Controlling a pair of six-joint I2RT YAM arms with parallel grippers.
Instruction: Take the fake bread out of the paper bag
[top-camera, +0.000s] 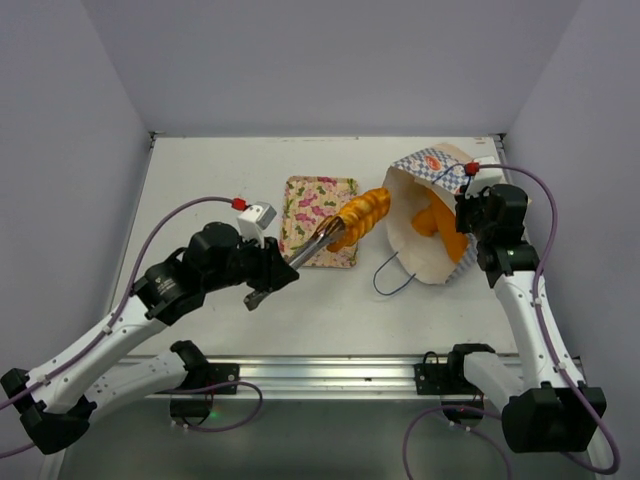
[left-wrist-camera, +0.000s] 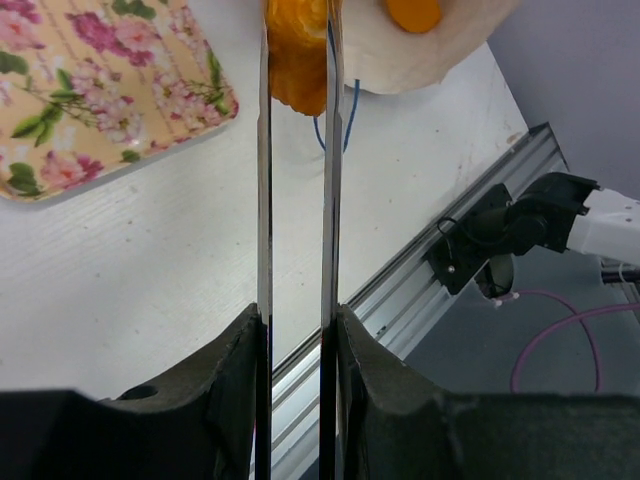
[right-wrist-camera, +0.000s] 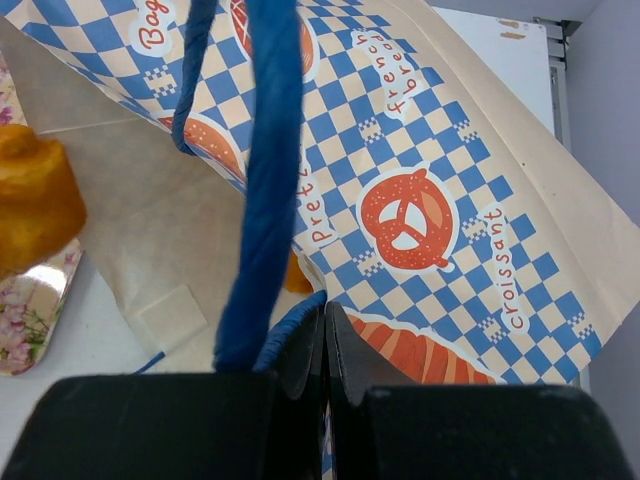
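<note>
Partly done, by the look of it: glossy orange ridged toy loaf (top-camera: 365, 212) just outside the mouth of the tan kraft paper bag with blue-and-white checkered band (top-camera: 412, 250), pinched at the tips of metal tongs in the left hand (top-camera: 332, 234), narrowly parted; more orange pastries (top-camera: 440, 222) left inside, beyond those tips. Right hand (top-camera: 468, 195) clamped shut on the bag's rim.

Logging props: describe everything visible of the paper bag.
The paper bag is tan kraft with a blue-and-white checked band printed with a pretzel and bread names, plus blue cord handles. It lies tipped on the table, mouth open toward the tray, bread inside. The right gripper pinches its checked rim.
</note>
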